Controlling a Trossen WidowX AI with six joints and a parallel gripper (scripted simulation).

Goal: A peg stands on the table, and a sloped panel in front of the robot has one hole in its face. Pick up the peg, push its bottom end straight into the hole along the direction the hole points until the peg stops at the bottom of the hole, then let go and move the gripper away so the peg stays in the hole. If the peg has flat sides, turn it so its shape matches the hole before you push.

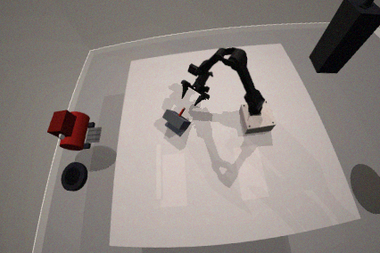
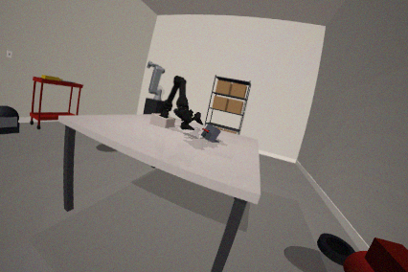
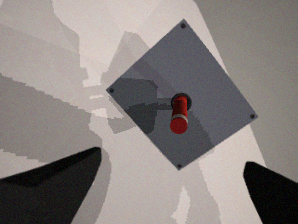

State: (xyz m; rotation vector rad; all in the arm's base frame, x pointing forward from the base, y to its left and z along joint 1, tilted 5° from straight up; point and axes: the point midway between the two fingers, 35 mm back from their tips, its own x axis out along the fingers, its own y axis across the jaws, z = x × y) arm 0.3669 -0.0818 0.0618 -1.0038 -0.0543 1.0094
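With the red peg [image 3: 180,114] seated in the sloped panel [image 3: 210,90], the tool [image 1: 195,94] – fingers apart, holding nothing – should back straight off along the hole's axis without brushing the peg.

desk [image 2: 144,145]: white top on dark legs, standing in a grey-floored room
cart [image 2: 55,100]: red, by the far left wall, with a yellow thing on its top shelf
shelf rack [image 2: 229,104]: against the far white wall, holding brown boxes
tyre [image 2: 335,248]: black, lying flat on the floor, near right
red block [image 2: 378,258]: just beside the tyre, cut off by the frame corner
grey machine [image 2: 155,80]: upright behind the desk, far side
dark box [image 1: 343,35]: standing on the floor at the far right in the top view
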